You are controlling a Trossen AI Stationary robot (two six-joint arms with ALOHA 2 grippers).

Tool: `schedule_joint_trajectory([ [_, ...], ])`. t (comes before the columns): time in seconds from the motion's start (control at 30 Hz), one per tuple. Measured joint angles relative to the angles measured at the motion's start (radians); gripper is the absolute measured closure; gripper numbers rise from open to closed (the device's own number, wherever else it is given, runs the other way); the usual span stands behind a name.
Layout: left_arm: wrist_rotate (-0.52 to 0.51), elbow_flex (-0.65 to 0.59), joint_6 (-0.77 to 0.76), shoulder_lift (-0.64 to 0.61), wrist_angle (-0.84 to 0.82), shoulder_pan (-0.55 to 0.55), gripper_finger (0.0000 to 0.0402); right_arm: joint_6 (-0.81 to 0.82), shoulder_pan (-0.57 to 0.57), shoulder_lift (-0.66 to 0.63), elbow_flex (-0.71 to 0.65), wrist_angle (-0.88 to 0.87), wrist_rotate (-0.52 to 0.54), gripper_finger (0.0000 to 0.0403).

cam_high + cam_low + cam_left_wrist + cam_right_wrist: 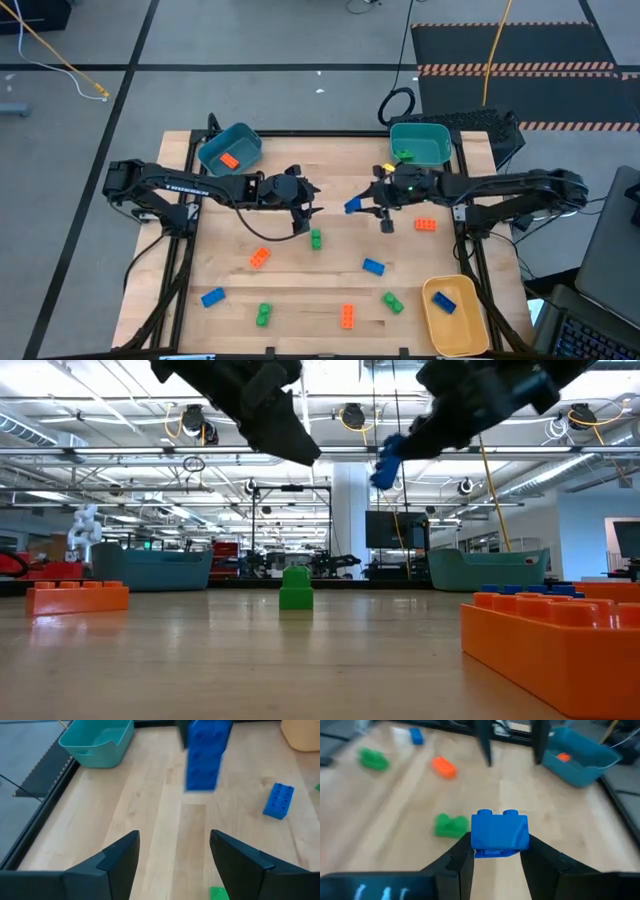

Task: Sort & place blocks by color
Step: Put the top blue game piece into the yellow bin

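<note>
My right gripper (pixel 360 207) is shut on a blue block (pixel 499 834) above the middle of the table. My left gripper (pixel 308 208) faces it from the left, open and touching nothing; in its wrist view the held blue block (pixel 205 755) hangs just beyond its fingers. A green block (pixel 316 238) stands on the wood below the two grippers. Orange blocks (pixel 260 257) (pixel 426 224), blue blocks (pixel 374 266) (pixel 212 297) and green blocks (pixel 264 315) (pixel 392 302) lie scattered on the near half of the table. My right gripper pinches the blue block by two opposite side walls (pixel 476 840), one finger on each. The fingers reach in from the table's right, slanting a little down. The block is tipped on its side with its studs toward my left gripper, lifted well clear of the table (pixel 385 460).
A teal bin (pixel 230 150) at the far left holds an orange block; a teal bin (pixel 420 143) at the far right holds a green block. A yellow bin (pixel 455 312) at the near right corner holds a blue block. An orange block (pixel 347 316) lies near the front edge.
</note>
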Motion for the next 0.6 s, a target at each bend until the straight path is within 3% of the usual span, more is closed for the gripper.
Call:
schedule_joint_trajectory([
  [0.33,-0.026,-0.002,0.023,0.01,0.016,0.009,0.0156,0.312,0.092,-0.234,-0.002,-0.448,-0.215,0.028],
  [0.6,-0.028,-0.001,0.009,0.01,0.02,0.0,0.0156,0.615,0.242,-0.305,-0.001,-0.555,-0.262,0.028],
])
